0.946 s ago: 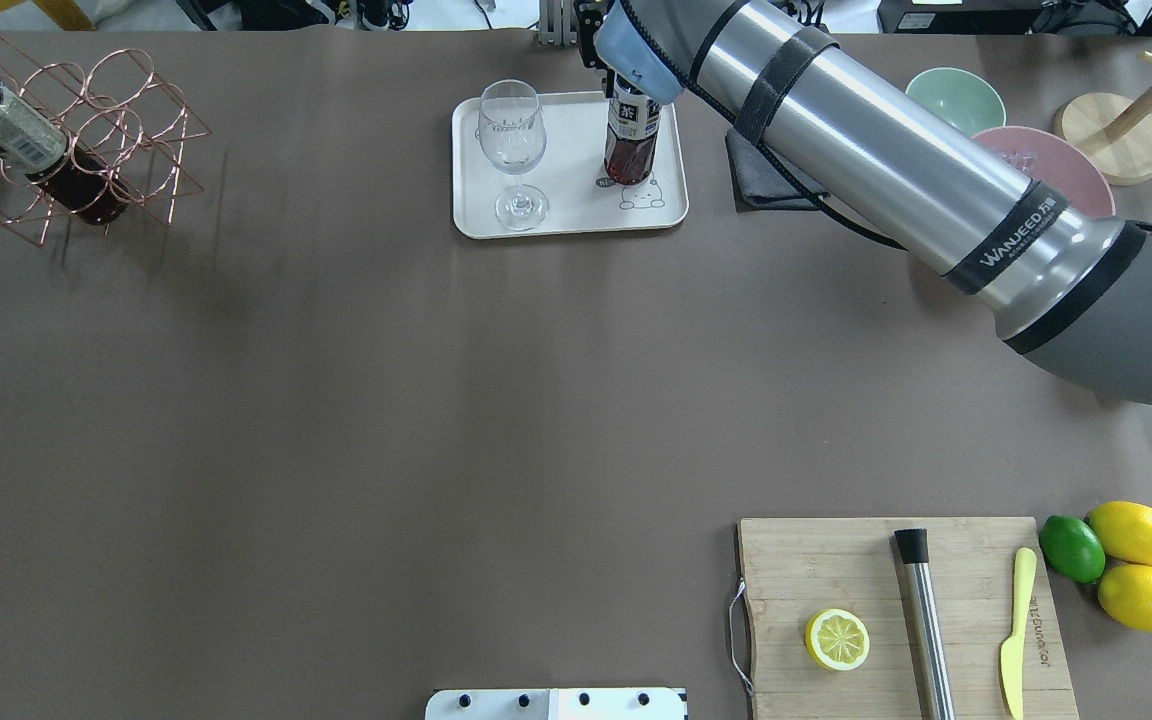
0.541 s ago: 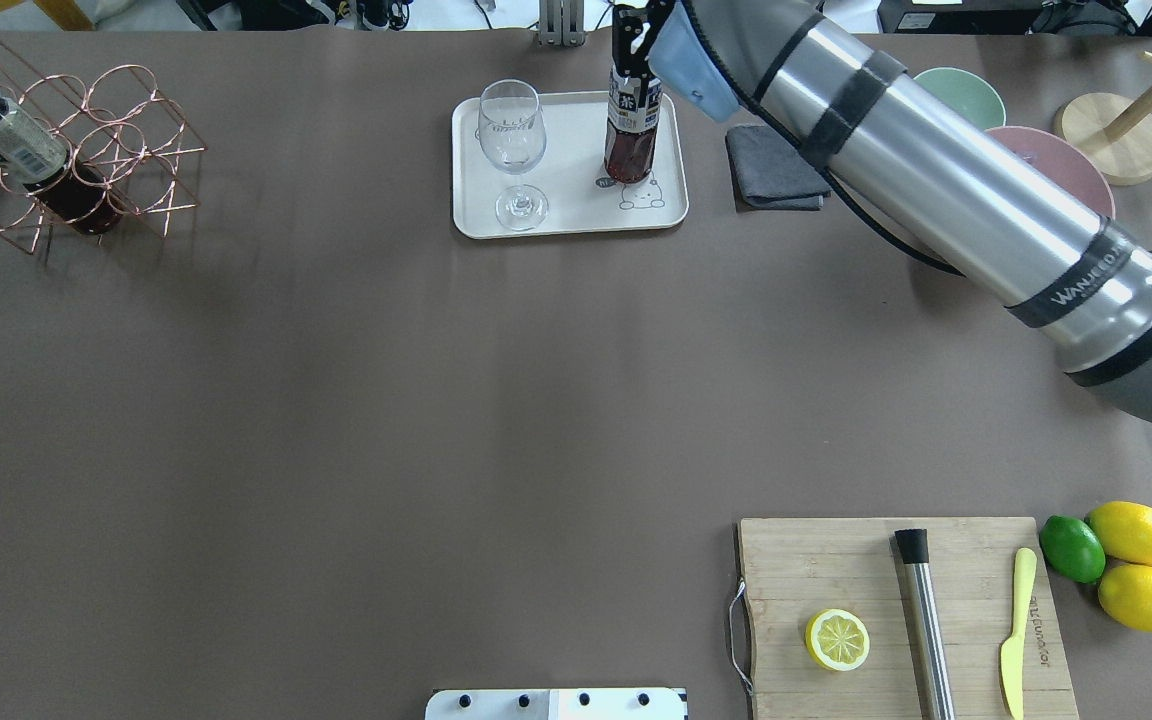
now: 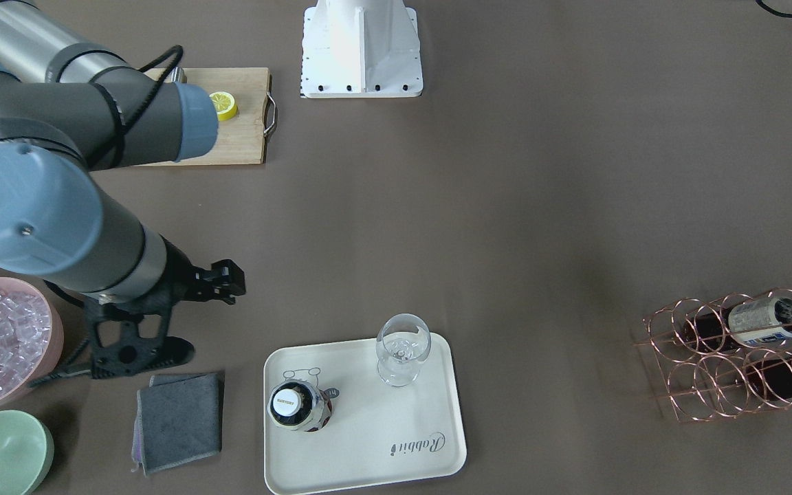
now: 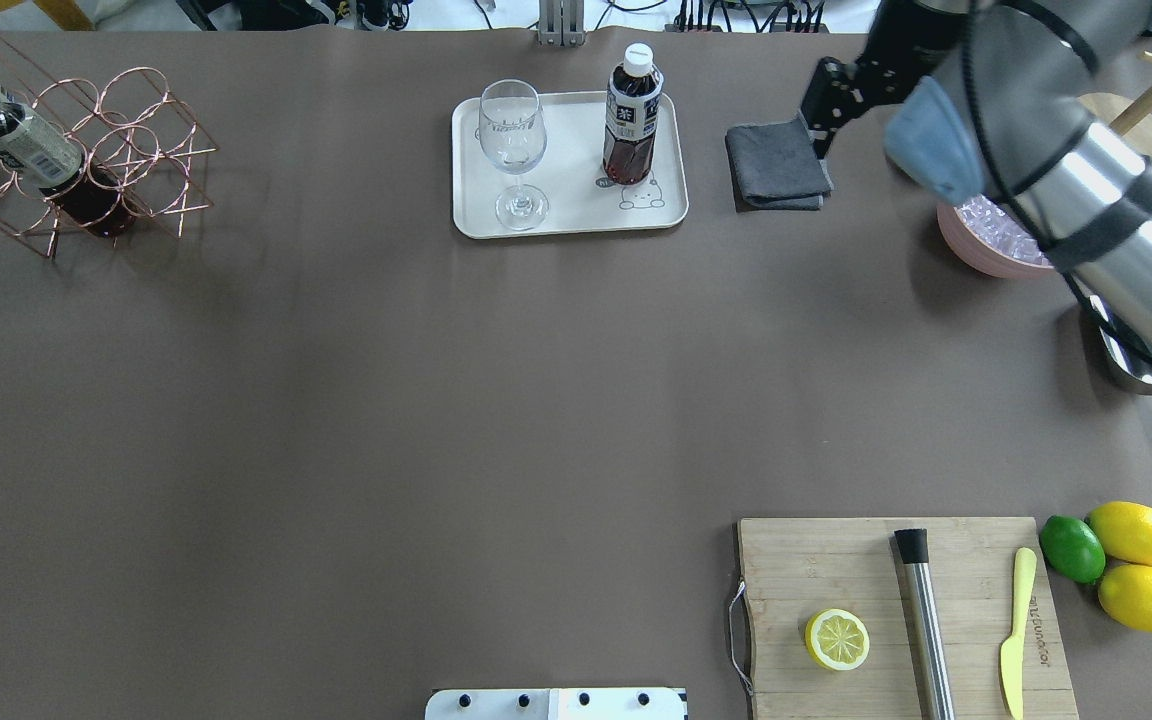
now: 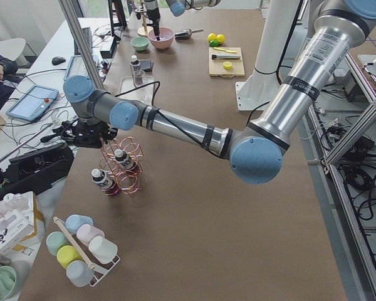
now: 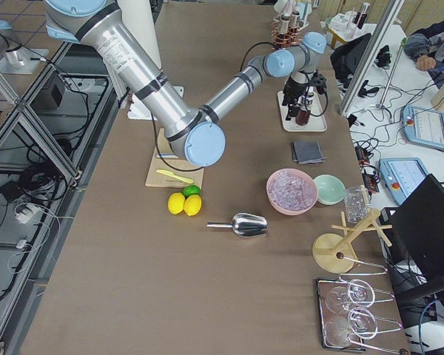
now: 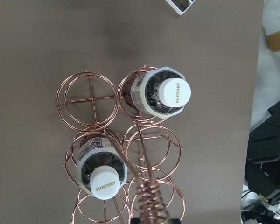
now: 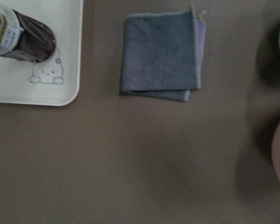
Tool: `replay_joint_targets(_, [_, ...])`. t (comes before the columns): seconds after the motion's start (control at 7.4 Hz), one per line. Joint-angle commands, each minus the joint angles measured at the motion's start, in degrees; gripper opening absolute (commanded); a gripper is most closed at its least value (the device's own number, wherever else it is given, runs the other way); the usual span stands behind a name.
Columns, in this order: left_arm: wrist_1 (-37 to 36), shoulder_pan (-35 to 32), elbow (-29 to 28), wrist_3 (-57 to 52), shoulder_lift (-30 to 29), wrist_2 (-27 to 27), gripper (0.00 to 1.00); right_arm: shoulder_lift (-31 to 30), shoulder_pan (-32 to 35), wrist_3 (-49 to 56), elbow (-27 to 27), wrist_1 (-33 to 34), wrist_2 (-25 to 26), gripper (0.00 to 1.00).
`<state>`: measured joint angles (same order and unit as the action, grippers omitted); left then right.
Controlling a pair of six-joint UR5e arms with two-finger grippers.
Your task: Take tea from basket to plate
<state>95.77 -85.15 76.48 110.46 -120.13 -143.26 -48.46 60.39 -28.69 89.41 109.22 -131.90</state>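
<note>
One tea bottle stands upright on the cream plate, by the bear drawing; it also shows in the front view and the right wrist view. My right gripper is open and empty, off the plate's right side above the grey cloth. The copper basket sits at the far left with two tea bottles in its rings. My left gripper is above it; the coiled handle runs up into it.
A wine glass stands on the plate's left half. A pink bowl of ice, a green bowl and a metal scoop lie at the right. A cutting board with a lemon half, muddler and knife sits near the front right.
My right gripper has let go of the tea bottle on the plate and drawn back to the right, above the cloth. The basket has shifted slightly and stands less tilted.
</note>
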Motion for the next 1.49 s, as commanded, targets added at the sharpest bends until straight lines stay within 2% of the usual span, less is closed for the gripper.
replay_joint_targets(0.0, [0.38,0.07,-0.19,0.46,-0.02,0.00,0.00,-17.06,6.47,7.22,16.46,5.37,-0.02,0.90])
replay_joint_targets(0.27, [0.38,0.50,-0.01,0.72,-0.11,0.00,0.00,-27.42,12.70,17.19,20.53,6.97,-0.72,0.92])
replay_joint_targets(0.68, [0.12,0.95,0.08,0.90,-0.63,0.09,0.00,-39.32,22.38,35.14,18.54,6.89,-1.52,0.98])
replay_joint_targets(0.81, [0.38,1.03,-0.01,2.03,-0.81,0.09,0.29,-41.87,24.41,41.02,16.35,5.58,-1.26,0.98])
replay_joint_targets(1.08, [0.38,1.03,0.16,2.13,-0.90,0.26,0.56,-43.03,27.31,47.45,13.26,5.22,-0.99,0.99])
replay_joint_targets(1.22, [0.47,1.03,0.25,2.13,-0.90,0.26,0.74,-43.47,28.28,48.98,11.68,5.04,-0.82,0.99])
replay_joint_targets(1.35, [0.47,1.03,0.34,1.70,-0.90,0.26,0.97,-43.48,28.38,48.56,12.10,2.08,2.84,0.99])
